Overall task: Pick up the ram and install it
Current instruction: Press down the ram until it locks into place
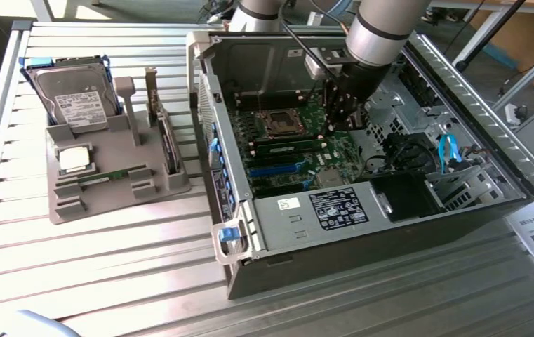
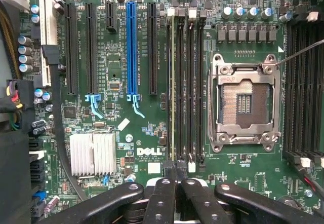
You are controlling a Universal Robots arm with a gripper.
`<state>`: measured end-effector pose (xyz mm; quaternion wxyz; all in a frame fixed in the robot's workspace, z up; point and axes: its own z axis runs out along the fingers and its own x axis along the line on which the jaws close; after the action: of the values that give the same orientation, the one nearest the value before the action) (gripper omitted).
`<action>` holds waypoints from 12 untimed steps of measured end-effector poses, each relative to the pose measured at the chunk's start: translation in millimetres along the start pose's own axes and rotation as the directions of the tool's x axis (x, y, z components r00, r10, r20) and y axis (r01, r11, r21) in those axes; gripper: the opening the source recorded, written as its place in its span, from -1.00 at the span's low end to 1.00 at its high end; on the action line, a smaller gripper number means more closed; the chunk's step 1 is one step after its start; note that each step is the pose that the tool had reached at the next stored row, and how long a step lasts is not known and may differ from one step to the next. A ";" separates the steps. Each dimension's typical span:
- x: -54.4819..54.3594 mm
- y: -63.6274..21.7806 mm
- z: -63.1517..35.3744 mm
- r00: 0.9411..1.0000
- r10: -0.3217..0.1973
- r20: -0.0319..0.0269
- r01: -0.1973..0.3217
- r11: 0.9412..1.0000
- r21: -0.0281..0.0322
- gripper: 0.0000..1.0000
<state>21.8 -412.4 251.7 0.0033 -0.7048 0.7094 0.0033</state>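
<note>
A ram stick stands edge-on in the outermost of the black memory slots, beside the bare processor socket. My gripper is shut, its black fingertips meeting over one end of that stick; whether they touch it I cannot tell. In the exterior view the gripper reaches down into the open computer case, just above the motherboard. A second green ram stick lies in the grey tray at the exterior view's left.
The tray also holds a silver hard drive and a square processor chip. Expansion slots, one blue, and a silver heatsink lie beside the memory slots. Case walls, drive bays and cables hem in the arm.
</note>
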 end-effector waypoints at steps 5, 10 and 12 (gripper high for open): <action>0.4 0.1 0.2 1.000 0.000 0.000 0.000 1.000 0.000 -0.80; 1.5 0.0 0.1 1.000 0.000 0.000 0.000 1.000 0.000 -0.80; 1.6 0.0 0.0 1.000 0.000 0.000 0.000 1.000 0.000 -0.80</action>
<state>21.8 -414.0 251.7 0.0033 -0.7048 0.7094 0.0033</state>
